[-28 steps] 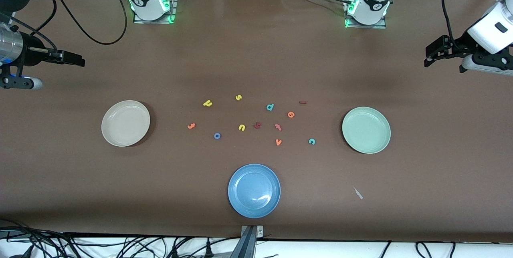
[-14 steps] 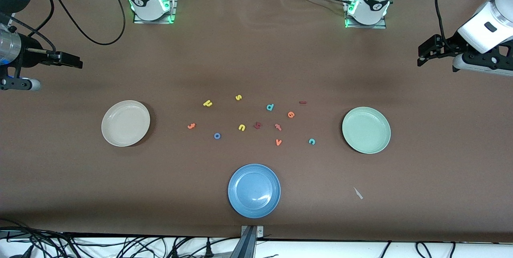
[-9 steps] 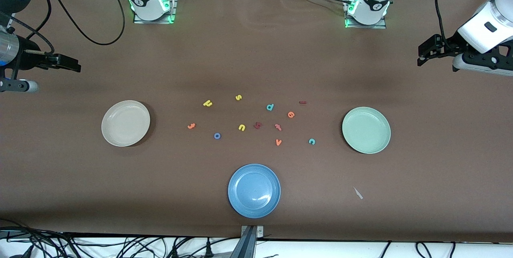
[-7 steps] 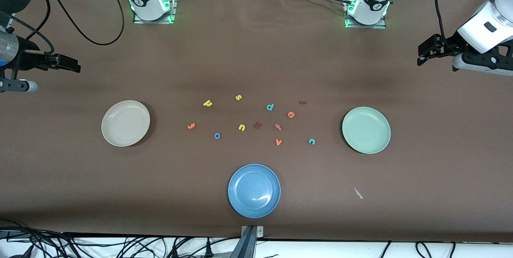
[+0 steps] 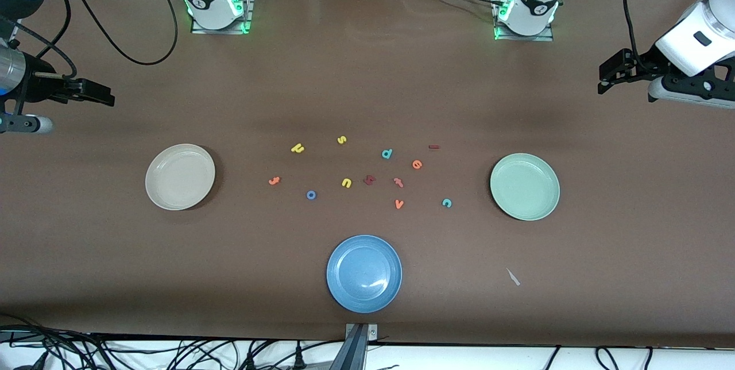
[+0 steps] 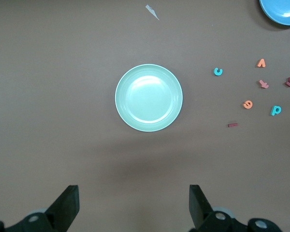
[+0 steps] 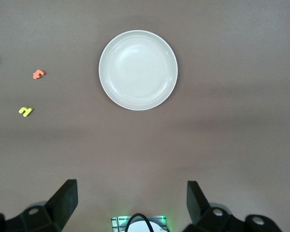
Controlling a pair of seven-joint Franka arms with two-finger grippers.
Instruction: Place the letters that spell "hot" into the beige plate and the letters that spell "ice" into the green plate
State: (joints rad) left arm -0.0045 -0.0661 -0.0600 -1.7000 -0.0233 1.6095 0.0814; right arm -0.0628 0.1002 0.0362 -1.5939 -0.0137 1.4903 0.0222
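Lying scattered at mid-desk, all six wanted letters are being kept well apart from both pincers, and nothing is being held. The left pincer (image 5: 610,77) is being held high over the left arm's end of the desk, fingers apart and empty; the green plate (image 5: 525,187) is lying just ahead of it, and the dark red "i" (image 5: 434,146), orange "e" (image 5: 417,164) and teal "c" (image 5: 447,203) are lying past that plate toward the middle. The "i" is being presented as a bar with its long axis running along the desk's length. The right pincer (image 5: 97,93) is being held over the right arm's end, fingers likewise apart and empty; the beige plate (image 5: 180,177) is lying ahead of it, with the orange "t" (image 5: 274,181), yellow "h" (image 5: 297,148) and blue "o" (image 5: 311,195) further inward. Each arm is therefore judged nearer to its own word. Both plates are being left empty.
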